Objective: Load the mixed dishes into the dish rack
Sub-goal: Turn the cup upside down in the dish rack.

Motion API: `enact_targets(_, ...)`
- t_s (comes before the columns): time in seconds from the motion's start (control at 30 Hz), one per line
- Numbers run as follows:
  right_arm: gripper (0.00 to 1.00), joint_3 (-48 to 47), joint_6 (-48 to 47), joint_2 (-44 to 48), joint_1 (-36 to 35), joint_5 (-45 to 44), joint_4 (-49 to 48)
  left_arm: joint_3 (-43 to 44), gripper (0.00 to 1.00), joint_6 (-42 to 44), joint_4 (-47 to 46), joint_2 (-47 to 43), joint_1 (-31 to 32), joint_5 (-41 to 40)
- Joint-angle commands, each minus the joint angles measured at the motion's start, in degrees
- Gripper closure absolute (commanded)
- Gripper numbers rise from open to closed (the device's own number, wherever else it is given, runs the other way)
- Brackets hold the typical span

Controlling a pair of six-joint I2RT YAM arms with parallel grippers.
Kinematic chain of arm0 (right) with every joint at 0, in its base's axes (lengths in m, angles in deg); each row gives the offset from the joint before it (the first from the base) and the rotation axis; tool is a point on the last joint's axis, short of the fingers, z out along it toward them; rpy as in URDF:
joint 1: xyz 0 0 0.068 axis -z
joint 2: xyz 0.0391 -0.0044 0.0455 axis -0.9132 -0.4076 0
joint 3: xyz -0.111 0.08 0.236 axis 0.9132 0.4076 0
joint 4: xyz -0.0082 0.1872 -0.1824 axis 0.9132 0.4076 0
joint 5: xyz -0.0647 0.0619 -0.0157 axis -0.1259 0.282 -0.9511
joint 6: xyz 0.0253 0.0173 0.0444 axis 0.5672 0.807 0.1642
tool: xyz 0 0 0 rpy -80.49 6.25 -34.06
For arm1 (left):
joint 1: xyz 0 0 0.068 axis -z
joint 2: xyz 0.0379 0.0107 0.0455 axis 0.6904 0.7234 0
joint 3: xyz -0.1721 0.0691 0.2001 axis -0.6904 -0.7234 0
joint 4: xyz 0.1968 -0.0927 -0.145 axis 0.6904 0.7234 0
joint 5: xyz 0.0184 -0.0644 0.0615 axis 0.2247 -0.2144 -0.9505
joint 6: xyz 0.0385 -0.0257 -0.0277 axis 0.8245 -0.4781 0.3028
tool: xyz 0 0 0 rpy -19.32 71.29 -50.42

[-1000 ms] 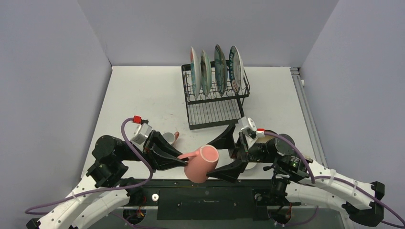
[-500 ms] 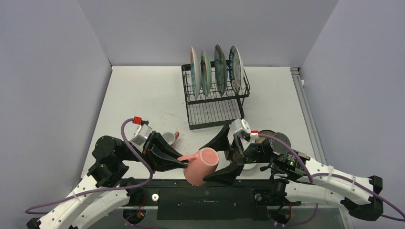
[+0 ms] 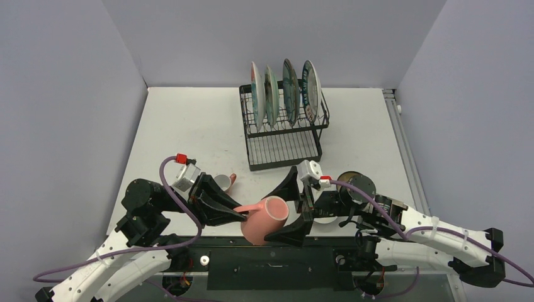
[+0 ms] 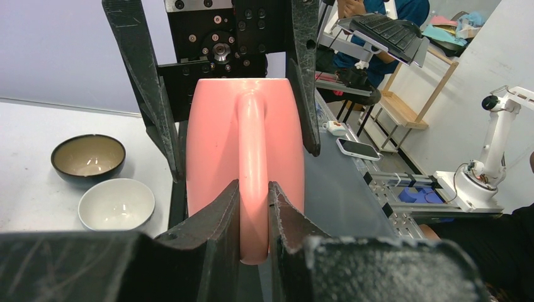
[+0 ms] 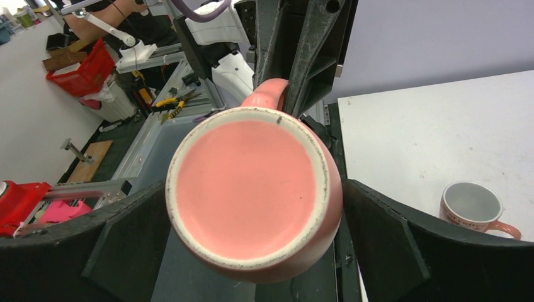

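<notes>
Pink mug [image 4: 214,145] hangs by its handle [image 4: 252,126] in the left end effector [image 4: 254,186].

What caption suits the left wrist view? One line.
Left gripper pinches the pink mug by its handle; open right gripper straddles it; dark bowl, white bowl beyond.

Nothing in these views can be read outright as a word, brand or number. The small mug [image 5: 477,210] standing on the tabletop [image 5: 428,126] has a band of dark red lettering on its pale outer wall just below the rim, seen from the right wrist, but the letters are too small and blurred to spell out. From the top view, the rightmost plate [image 3: 311,85] standing upright in the dish rack [image 3: 283,148] shows dark blue marks like letters on its white face, likewise too small to make out.
</notes>
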Motion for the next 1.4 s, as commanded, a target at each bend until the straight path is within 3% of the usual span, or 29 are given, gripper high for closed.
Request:
enact_targets(0.0,0.01,-0.9,-1.4,1.1,-0.4,-1.7,-0.5,1.9,1.0,0.2,-7.1,-0.4,-0.3,-1.7)
enact_targets(0.4,0.06,0.4,0.2,1.6,-0.4,-2.3,-2.5,1.9,1.0,0.3,-7.4,0.3,-0.4,-1.8)
enact_targets(0.97,0.04,1.9,-0.1,1.7,-1.6,-4.8,-1.2,2.2,1.0,0.4,-7.0,0.0,-0.3,-1.7)
enact_targets(1.17,0.26,1.3,-0.1,0.8,-1.9,-4.5,-1.0,2.2,1.0,0.5,-7.1,0.2,-0.3,-1.7)
enact_targets(1.37,0.65,1.3,-0.5,0.4,-2.0,-4.5,-1.7,1.7,1.0,0.6,-6.9,0.4,-0.3,-1.9)
